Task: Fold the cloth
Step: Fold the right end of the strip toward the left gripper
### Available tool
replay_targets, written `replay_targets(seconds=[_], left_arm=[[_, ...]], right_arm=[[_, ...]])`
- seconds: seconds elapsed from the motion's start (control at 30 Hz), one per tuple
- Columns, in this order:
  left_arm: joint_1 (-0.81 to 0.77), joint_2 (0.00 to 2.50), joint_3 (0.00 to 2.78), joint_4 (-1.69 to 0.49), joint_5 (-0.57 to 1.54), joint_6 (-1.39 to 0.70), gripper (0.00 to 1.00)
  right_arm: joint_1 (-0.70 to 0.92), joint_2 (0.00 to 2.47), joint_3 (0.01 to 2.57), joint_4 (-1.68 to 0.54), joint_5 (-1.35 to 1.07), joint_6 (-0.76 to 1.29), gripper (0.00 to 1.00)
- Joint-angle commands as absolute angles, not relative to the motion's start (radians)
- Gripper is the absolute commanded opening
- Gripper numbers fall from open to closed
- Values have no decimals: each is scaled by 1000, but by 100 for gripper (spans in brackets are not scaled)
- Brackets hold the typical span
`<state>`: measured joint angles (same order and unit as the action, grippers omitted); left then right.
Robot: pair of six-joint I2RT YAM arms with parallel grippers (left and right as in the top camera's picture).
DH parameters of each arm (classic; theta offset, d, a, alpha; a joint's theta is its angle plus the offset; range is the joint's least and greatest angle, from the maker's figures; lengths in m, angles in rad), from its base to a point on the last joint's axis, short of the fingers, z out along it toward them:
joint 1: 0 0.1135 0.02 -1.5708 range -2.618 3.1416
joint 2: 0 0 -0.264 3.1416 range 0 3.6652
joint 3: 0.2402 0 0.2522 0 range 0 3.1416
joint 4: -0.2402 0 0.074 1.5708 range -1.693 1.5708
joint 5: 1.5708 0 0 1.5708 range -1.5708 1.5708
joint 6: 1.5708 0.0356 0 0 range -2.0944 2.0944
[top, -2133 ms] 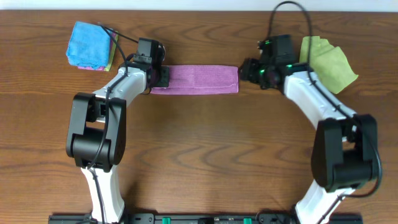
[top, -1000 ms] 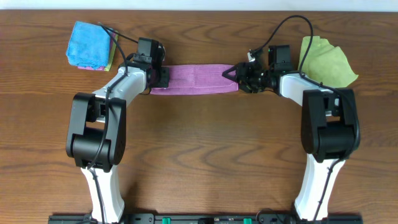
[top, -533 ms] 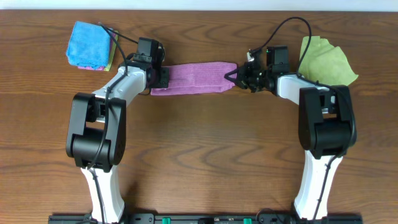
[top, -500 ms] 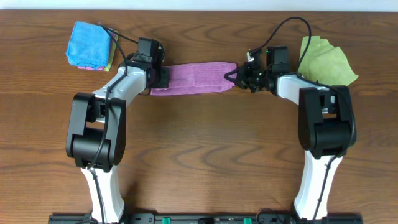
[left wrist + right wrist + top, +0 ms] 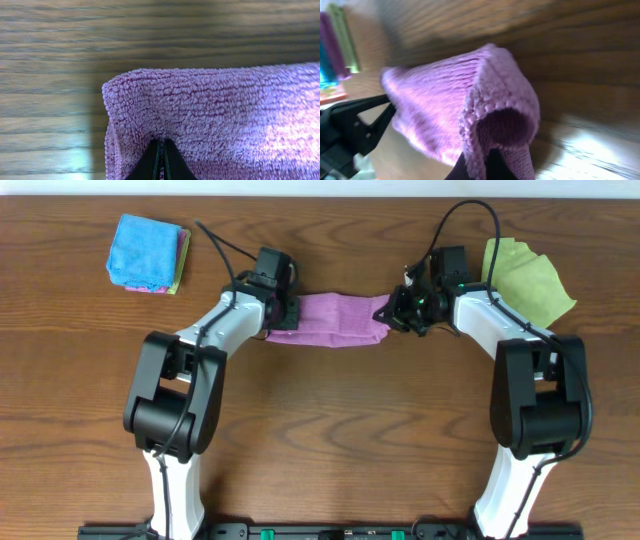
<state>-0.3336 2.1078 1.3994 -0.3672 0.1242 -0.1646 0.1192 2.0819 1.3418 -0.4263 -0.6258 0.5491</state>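
Note:
The purple cloth lies slightly bunched between my two grippers, on the far middle of the wooden table. My left gripper is shut on the cloth's left end. In the left wrist view the fingertips pinch the fluffy cloth just inside its corner. My right gripper is shut on the right end. In the right wrist view the cloth curls over the closed gripper, and the left gripper's dark fingers show beyond it.
A folded blue cloth on a small coloured stack lies at the far left. A crumpled green cloth lies at the far right, behind my right arm. Cables loop above both wrists.
The right gripper has shut on the cloth's right end. The left gripper has carried its end to the right, so the cloth went from a long flat strip to a slightly shorter, rumpled one.

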Motion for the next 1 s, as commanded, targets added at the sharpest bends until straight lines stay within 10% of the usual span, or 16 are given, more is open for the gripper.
replay_targets(seconds=[0.0, 0.97], left_arm=[[-352, 2132, 1390, -390, 146, -184, 6], [-354, 2132, 1390, -453, 103, -207, 6]], right_arm=[[127, 2043, 1355, -431, -572, 514, 1], [359, 1895, 1378, -584, 213, 485, 2]])
